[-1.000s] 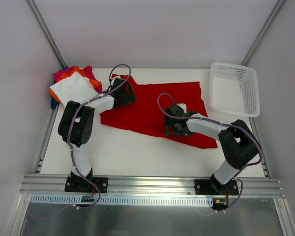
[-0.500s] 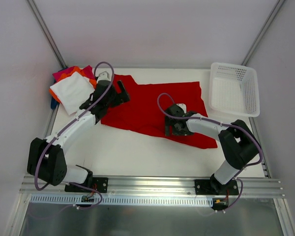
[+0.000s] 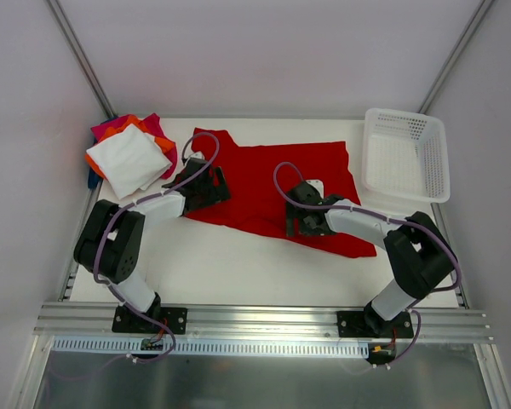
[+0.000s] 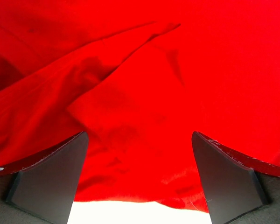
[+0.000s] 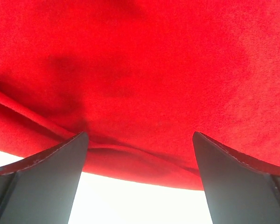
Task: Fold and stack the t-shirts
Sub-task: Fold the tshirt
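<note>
The large red t-shirt (image 3: 260,179) lies spread and rumpled on the white table (image 3: 221,264). My left gripper (image 3: 209,187) is open, low over the shirt's left near edge. In the left wrist view red folds (image 4: 144,84) fill the space between the fingers (image 4: 51,172), with the hem and white table just below. My right gripper (image 3: 296,220) is open at the shirt's near edge. In the right wrist view a fold of the hem (image 5: 140,158) lies between the fingers (image 5: 238,182). A stack of folded shirts sits back left: white (image 3: 129,158) on top, then orange (image 3: 94,159), magenta (image 3: 152,124) and blue (image 3: 93,180).
A white plastic mesh basket (image 3: 406,153) stands at the back right corner. Metal frame posts (image 3: 81,60) run up at the back left and back right. A rail (image 3: 264,319) carries the arm bases along the near edge.
My left arm has folded back and its gripper has moved nearer, from the shirt's back left part to its left near edge. The right gripper has stayed put.
</note>
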`<state>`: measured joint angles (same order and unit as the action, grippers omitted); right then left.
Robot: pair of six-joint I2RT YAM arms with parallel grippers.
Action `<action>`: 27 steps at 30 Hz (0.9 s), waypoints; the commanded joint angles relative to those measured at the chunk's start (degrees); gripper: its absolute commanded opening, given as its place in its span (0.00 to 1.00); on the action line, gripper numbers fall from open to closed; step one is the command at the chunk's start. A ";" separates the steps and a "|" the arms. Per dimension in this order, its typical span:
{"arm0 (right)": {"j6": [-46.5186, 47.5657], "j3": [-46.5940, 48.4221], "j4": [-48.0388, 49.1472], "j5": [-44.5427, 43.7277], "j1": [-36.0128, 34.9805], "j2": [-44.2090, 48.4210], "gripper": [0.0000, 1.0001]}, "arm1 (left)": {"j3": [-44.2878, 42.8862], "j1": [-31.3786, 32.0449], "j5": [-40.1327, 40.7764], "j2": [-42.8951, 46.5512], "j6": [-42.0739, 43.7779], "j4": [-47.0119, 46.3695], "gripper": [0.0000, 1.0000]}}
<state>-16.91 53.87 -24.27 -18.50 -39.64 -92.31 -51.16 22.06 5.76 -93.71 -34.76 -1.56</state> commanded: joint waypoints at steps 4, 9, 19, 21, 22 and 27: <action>0.03 -0.60 -0.86 -1.89 -0.26 1.44 0.99 | -4.12 -0.44 -1.89 -3.58 -0.39 -4.32 0.94; 0.03 0.18 -1.21 -1.98 -0.26 0.47 0.99 | -4.57 -0.71 -1.72 -4.64 -0.04 -4.59 0.93; 0.30 1.77 -1.39 -1.71 -0.26 -1.82 0.99 | -4.65 -1.06 -1.36 -5.78 -0.04 -5.03 0.92; 0.38 1.68 -1.48 -1.98 -0.26 -1.82 0.99 | -4.48 -1.06 -1.36 -6.13 -0.22 -5.12 0.91; 0.38 1.59 -1.39 -2.06 -0.26 -1.91 0.99 | -4.39 -1.06 -1.36 -6.22 -0.39 -5.20 0.91; 0.38 1.50 -1.48 -2.07 -0.26 -2.17 0.99 | -4.30 -1.06 -1.71 -7.18 -0.66 -5.73 0.38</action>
<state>-16.88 53.89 -24.34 -19.11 -39.64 -93.80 -54.19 21.63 4.69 -100.33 -35.53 -5.52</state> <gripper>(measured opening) 0.993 0.455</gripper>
